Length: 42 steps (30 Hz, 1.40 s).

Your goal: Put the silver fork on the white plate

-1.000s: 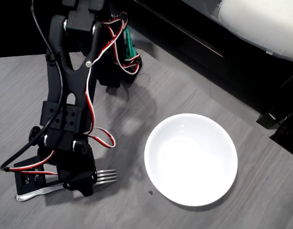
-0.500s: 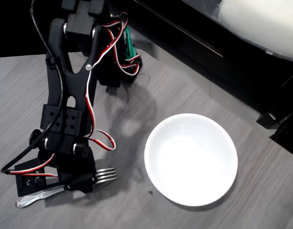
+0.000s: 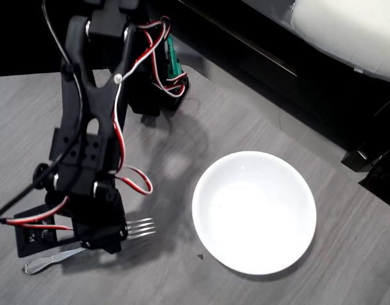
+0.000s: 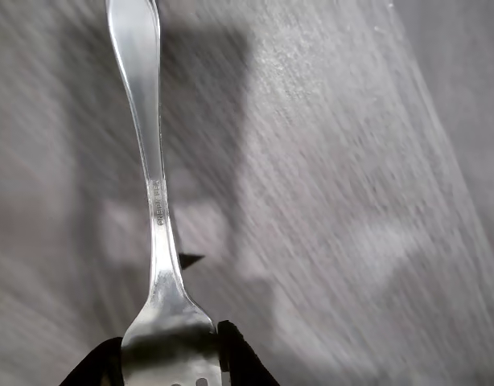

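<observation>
A black gripper (image 3: 105,236) clamps the silver fork (image 3: 139,228) near its tines at the grey table's (image 3: 182,159) lower-left, with bare tabletop between it and the white plate (image 3: 254,211).

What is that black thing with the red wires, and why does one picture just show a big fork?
The black thing is a small robot arm standing on a grey wooden table. The red and white wires carry power to its motors. One picture comes from a camera looking straight down from above. The other comes from a little camera riding on the arm's wrist, so it sits very close to things. That is why the silver fork looks so big there. The two dark tips at the bottom of that picture are the arm's fingers, closed on either side of the fork near its prongs. From above you can see the prongs poking out beside the gripper. To the right sits an empty white plate.
</observation>
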### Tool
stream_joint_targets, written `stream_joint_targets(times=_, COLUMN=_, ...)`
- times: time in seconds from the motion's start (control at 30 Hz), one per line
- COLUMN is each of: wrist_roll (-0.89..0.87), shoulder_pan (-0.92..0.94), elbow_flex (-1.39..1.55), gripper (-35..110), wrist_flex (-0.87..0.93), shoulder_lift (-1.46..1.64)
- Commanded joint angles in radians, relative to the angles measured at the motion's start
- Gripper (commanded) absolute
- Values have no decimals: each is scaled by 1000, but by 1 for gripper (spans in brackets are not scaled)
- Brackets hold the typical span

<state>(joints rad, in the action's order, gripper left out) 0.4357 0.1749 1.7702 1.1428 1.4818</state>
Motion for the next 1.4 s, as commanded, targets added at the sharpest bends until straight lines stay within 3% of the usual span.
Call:
stream_joint_targets(times=0.0, wrist_roll=0, shoulder_pan=-15, elbow_flex=-48, gripper=0, wrist_flex=25, shoulder_lift=98)
stream_joint_targets(times=1.07, wrist_roll=-17, shoulder_pan=-133, elbow_flex=-123, gripper=0, wrist_flex=201, shoulder_lift=394)
stream_joint_targets(times=1.37, wrist_roll=-87, shoulder_pan=-247, elbow_flex=-129, gripper=0, wrist_flex=227, shoulder_lift=423)
